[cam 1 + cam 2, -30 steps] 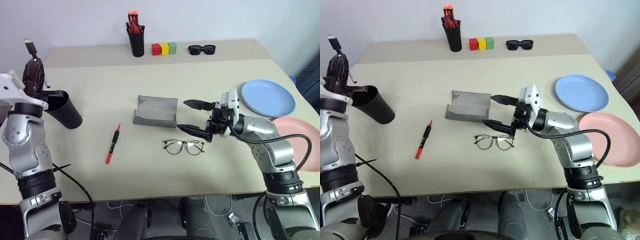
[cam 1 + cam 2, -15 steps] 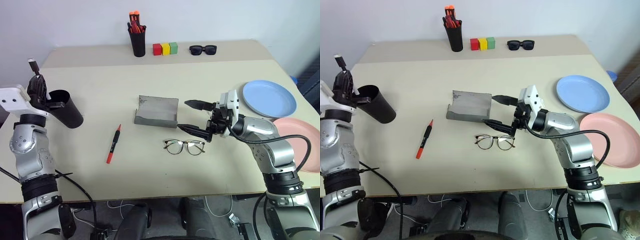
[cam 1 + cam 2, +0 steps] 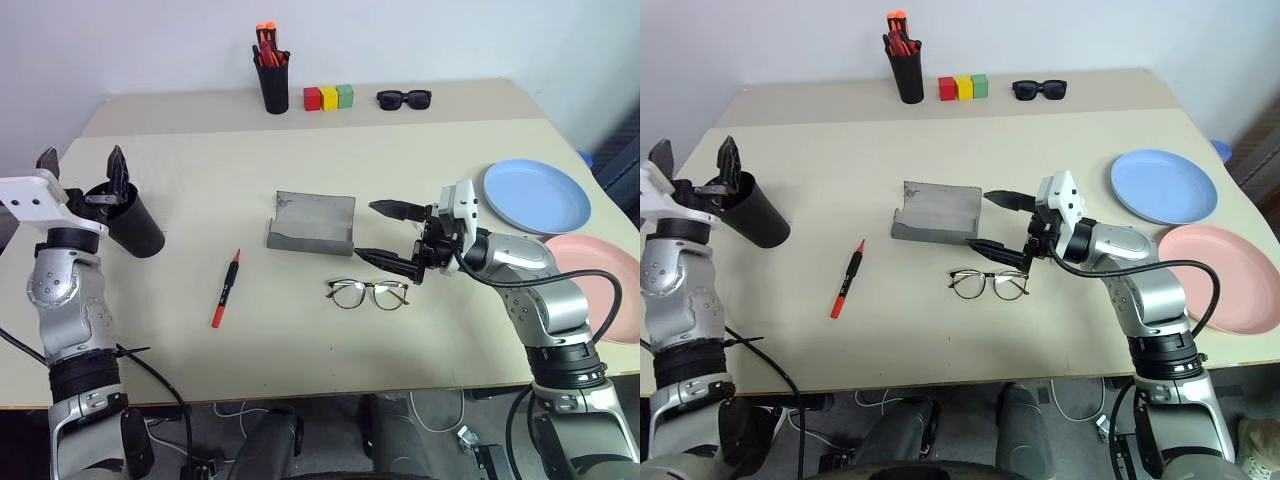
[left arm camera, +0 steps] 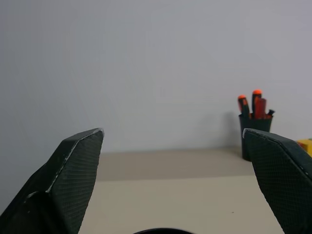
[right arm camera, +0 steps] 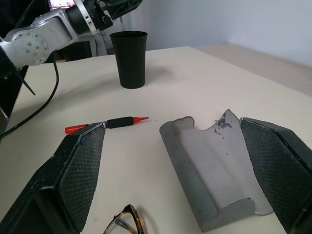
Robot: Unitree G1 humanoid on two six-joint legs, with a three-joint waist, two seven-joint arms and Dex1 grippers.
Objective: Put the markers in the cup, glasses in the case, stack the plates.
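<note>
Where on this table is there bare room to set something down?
Free: the wide stretch between the pen pot row and the case; the near edge below the red marker and glasses. Crowded: around the right gripper, and the plates at the right edge.

Bare table around red marker; case, glasses crowd centre.

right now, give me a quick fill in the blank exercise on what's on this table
1. The red marker lies on the table between the black cup and the ____ case.
2. The glasses lie ____ the case, on the bare table.
3. The light blue plate and the pink plate are not yet ____.
4. The right gripper has its fingers ____.

Missing words: grey; outside; stacked; open
</note>
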